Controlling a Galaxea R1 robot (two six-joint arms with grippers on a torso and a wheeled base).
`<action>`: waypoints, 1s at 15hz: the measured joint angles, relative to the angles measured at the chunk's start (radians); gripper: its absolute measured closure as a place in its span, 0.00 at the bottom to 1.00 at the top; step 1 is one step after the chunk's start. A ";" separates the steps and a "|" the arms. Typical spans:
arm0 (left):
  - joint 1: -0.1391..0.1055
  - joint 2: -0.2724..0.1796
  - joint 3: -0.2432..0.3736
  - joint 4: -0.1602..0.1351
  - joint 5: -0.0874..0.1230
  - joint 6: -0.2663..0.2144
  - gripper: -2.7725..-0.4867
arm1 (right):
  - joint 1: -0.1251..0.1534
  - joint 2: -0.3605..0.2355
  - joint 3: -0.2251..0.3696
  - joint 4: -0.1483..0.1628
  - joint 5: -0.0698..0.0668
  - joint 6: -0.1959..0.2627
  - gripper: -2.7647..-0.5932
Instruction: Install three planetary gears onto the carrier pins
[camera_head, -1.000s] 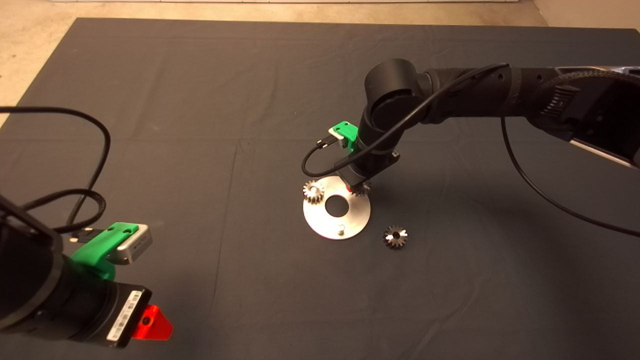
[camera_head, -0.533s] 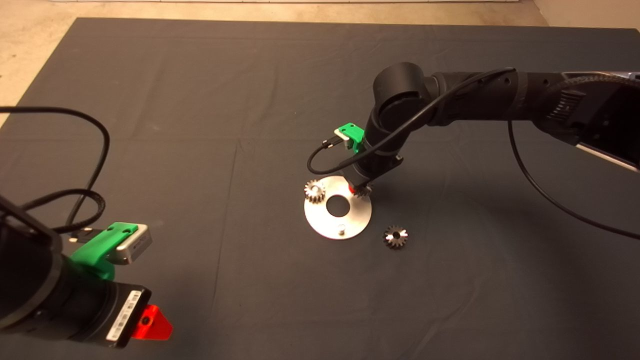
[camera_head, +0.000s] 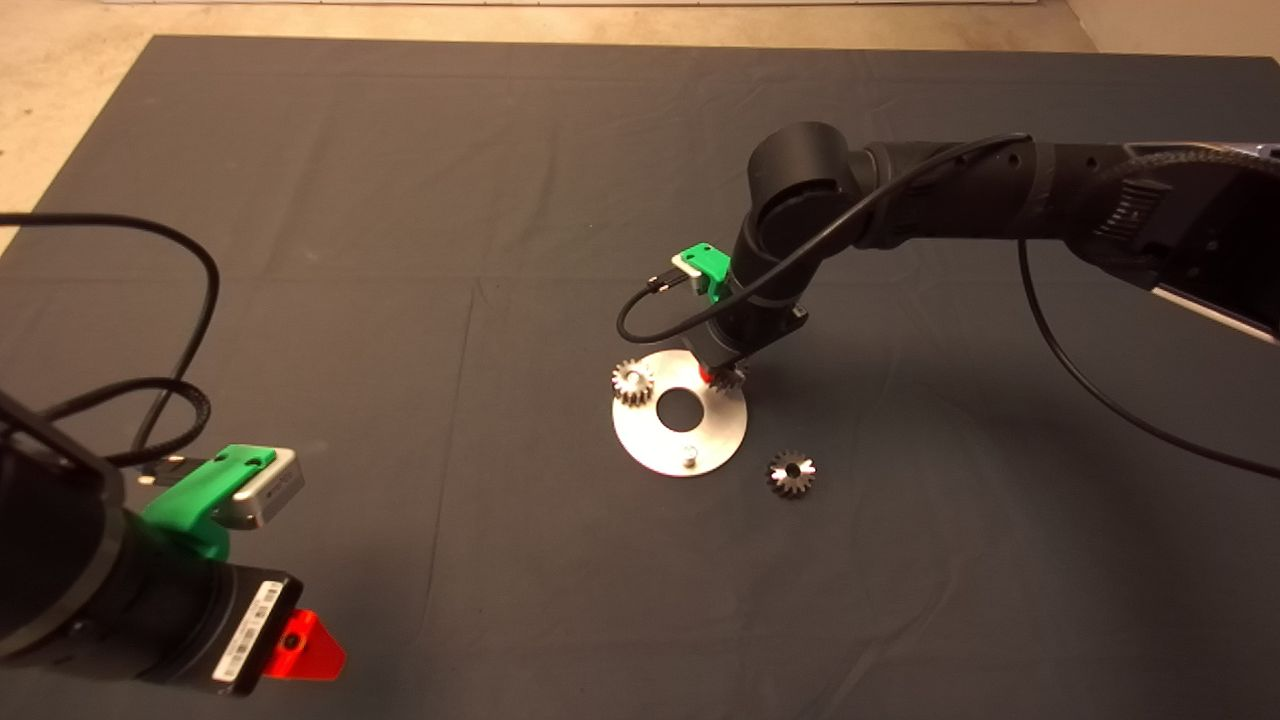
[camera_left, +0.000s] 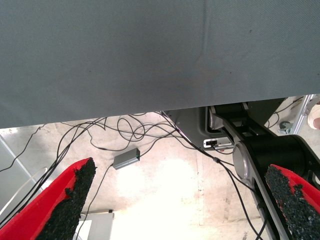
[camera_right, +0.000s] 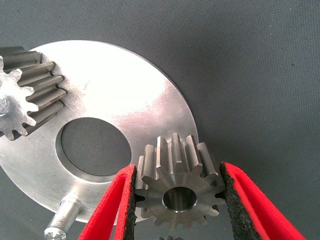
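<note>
While the second small dark-silver toothed metal gear (camera_right: 179, 189) sits between our right gripper (camera_right: 179, 200) jaws, what the coming move turns on, as we judge it, is whether its central bore lines up with the short upright silver pin it should drop onto; that pin is hidden beneath the gear, so we cannot tell if it is seated. Both black pads stand against the teeth on either side, the jaws closed on the gear at about its width, bore upright, over the edge of the flat round silver disc (camera_right: 120, 100) nearest that arm. One matching gear (camera_head: 633, 381) already sits on its pin across the large central hole, one bare pin (camera_head: 689, 459) waits on the disc's near edge, and the third gear (camera_head: 790, 473) lies loose on the dark mat (camera_head: 400, 200) just beside the disc. Our left gripper (camera_left: 180, 200) idles at the counter's lower left, jaws wide apart, holding nothing.
</note>
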 joint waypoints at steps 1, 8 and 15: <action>0.000 0.000 0.000 0.000 0.000 0.000 0.13 | 0.000 0.000 0.000 0.000 0.000 0.000 0.79; 0.000 0.000 0.000 0.000 0.000 0.000 0.13 | 0.014 0.000 0.016 0.000 -0.005 0.000 0.74; 0.000 0.000 0.000 0.000 0.000 0.000 0.13 | 0.094 -0.006 0.047 0.007 -0.012 0.000 0.69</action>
